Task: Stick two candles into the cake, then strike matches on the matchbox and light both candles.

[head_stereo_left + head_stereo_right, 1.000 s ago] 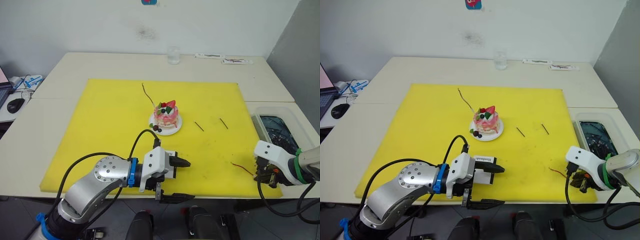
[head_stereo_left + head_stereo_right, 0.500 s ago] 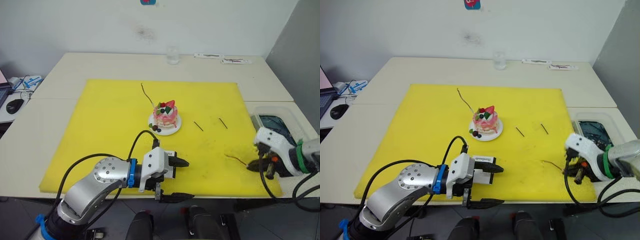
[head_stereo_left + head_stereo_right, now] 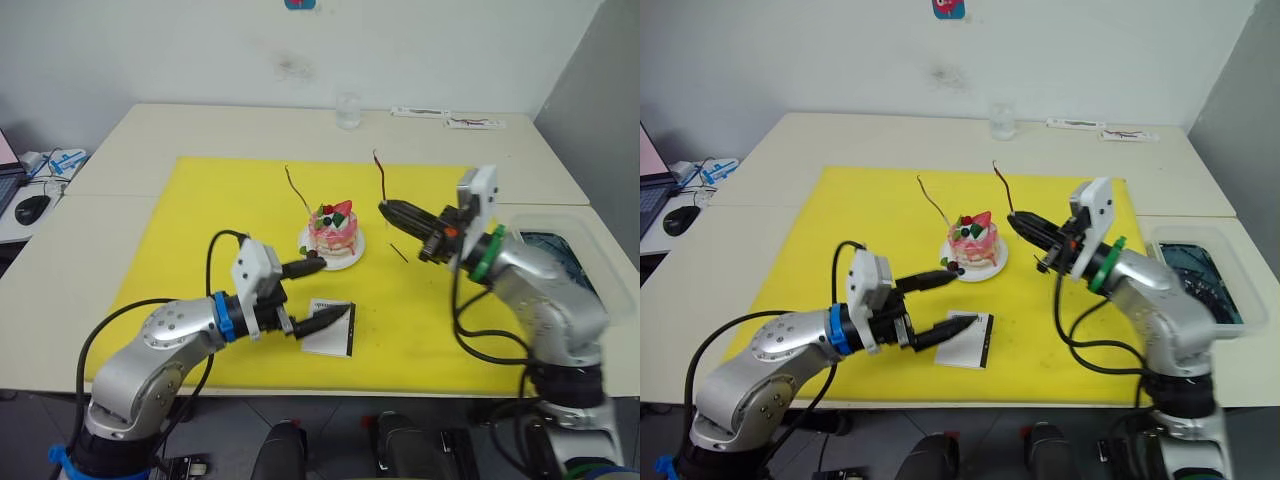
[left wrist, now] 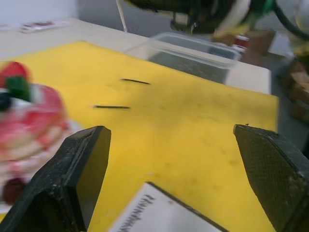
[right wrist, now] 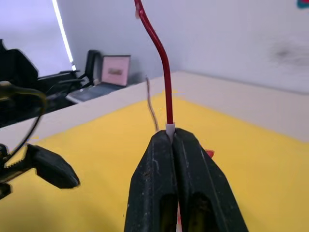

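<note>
With one thin wavy reddish candle apparently already planted behind the small round pink-and-white cake, the right tool pinches the second candle by its pale end just beside the cake, needing lowering into the top, while the left tool gapes above the flat white matchbox.

Lettering on the matchbox; nothing legible elsewhere.
The matchbox, lying flat on the yellow mat, carries one line of small black italic lettering on its white face, beginning with a capital "H"; the rest is too blurred to make out.
</note>
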`<state>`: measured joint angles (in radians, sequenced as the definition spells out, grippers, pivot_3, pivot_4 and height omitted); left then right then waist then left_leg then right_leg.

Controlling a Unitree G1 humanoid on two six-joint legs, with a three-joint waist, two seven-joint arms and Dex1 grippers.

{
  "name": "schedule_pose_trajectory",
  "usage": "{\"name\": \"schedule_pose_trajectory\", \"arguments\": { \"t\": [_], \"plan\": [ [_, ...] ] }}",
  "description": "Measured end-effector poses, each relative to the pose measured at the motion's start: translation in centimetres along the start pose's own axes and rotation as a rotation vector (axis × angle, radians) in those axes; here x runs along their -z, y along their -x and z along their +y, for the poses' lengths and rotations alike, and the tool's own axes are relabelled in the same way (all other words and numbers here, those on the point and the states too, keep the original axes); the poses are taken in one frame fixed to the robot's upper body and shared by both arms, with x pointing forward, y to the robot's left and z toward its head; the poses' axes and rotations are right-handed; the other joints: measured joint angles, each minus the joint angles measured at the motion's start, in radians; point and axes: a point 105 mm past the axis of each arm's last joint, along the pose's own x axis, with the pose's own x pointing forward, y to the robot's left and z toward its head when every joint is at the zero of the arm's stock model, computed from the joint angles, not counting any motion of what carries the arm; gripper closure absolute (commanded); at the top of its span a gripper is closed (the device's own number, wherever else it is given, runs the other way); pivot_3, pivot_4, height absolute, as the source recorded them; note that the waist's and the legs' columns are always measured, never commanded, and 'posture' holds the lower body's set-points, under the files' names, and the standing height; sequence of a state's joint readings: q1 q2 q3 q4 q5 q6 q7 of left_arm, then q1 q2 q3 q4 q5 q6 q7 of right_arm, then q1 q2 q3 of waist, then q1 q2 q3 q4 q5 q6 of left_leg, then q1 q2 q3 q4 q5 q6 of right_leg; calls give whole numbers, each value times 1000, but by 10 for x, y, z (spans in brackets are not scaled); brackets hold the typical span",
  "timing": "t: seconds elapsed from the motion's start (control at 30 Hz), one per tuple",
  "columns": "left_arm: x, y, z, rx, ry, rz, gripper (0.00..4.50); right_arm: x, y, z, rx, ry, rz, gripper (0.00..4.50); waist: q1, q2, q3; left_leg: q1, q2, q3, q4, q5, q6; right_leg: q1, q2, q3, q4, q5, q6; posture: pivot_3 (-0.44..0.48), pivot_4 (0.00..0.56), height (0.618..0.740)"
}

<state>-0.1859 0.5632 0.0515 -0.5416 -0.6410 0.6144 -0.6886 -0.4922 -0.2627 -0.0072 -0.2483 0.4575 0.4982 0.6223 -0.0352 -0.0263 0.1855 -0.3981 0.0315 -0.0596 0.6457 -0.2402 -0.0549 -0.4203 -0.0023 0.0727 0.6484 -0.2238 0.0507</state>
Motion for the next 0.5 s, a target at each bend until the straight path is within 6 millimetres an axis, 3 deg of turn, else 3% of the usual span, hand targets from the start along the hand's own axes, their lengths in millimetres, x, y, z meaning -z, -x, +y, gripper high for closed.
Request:
{"name": "schedule_pose_trajectory", "arguments": {
  "t": [0.23,0.5],
  "plan": [
    [-14,9,24,-141,-39,-44,0,21,-33,-4,76,-1,-109,4474,0,0,0,0,0,-1,-2,0,0,0,0,-1,1,0,0,0,150,740],
    [-20,19,33,-191,-58,-41,0,46,-44,-6,110,-21,-112,4474,-1,1,0,0,0,-1,-1,0,0,0,0,-1,2,1,0,0,150,740]
  ]
}}
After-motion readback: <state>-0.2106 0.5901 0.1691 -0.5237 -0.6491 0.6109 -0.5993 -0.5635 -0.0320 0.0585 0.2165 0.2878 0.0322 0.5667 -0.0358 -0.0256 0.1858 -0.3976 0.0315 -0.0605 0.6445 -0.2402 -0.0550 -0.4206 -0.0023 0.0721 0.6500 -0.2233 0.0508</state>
